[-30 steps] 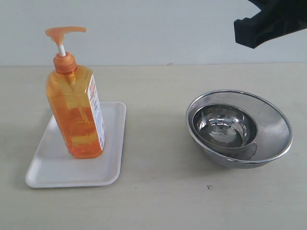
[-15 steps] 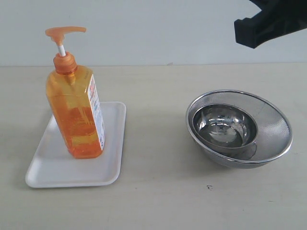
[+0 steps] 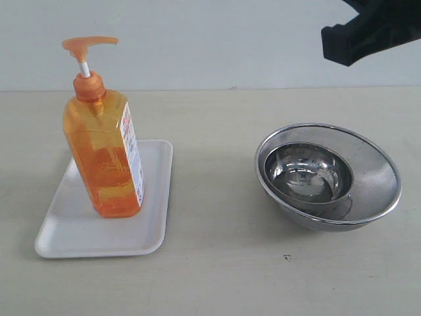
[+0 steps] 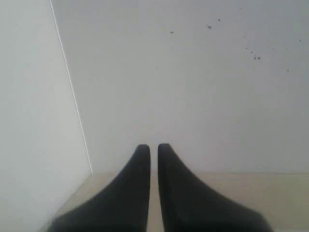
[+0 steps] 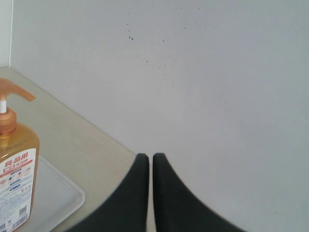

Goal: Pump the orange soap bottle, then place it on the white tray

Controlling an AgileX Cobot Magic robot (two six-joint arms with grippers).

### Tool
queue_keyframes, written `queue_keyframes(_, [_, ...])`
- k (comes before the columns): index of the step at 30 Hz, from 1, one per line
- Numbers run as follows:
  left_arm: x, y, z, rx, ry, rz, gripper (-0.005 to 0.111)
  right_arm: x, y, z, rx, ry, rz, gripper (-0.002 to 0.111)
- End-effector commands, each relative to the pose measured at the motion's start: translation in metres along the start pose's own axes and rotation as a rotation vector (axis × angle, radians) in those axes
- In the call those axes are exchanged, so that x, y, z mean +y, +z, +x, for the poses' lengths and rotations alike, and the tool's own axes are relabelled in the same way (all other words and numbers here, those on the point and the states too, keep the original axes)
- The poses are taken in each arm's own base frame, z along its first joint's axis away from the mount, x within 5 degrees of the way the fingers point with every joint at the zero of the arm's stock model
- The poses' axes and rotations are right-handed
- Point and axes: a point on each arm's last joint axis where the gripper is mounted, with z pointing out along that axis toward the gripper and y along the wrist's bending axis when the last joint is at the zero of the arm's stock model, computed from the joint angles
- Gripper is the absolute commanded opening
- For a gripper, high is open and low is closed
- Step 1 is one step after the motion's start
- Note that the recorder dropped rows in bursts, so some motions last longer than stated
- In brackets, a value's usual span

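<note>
The orange soap bottle (image 3: 105,155) stands upright on the white tray (image 3: 79,230) at the left of the table, pump head up and label facing right. The right wrist view catches the bottle (image 5: 17,179) and a corner of the tray (image 5: 58,198) from the side. My right gripper (image 5: 150,157) is shut and empty, raised high at the upper right, far from the bottle; a black part of that arm (image 3: 375,29) shows in the exterior view. My left gripper (image 4: 153,146) is shut and empty, facing the white wall.
Two round steel bowls, a small one (image 3: 308,174) nested inside a mesh one (image 3: 378,181), sit on the right of the beige table (image 3: 217,263). A white wall (image 3: 217,39) rises behind the table.
</note>
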Motion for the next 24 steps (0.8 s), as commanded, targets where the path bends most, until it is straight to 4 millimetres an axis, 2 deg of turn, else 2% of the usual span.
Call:
queue_keyframes(1, [-0.003, -0.001, 0.015, 0.043, -0.040, 0.020, 0.005, 0.000, -0.001, 0.002, 0.004, -0.003, 0.003, 0.000])
queue_keyframes(5, [-0.009, -0.010, 0.021, 0.002, -0.048, 0.099, 0.005, 0.000, -0.001, 0.002, 0.004, -0.003, 0.003, 0.000])
queue_keyframes(11, [-0.011, -0.023, 0.019, -0.067, -0.089, 0.147, 0.005, 0.000, -0.001, 0.002, 0.004, -0.003, 0.007, 0.000])
queue_keyframes(16, [-0.013, -0.025, 0.025, -0.026, -0.038, 0.182, 0.005, 0.000, -0.001, 0.002, 0.004, -0.003, 0.007, 0.000])
queue_keyframes(24, [-0.018, -0.024, 0.040, 0.014, -0.067, 0.230, 0.005, 0.000, -0.001, 0.002, 0.004, -0.003, 0.007, 0.000])
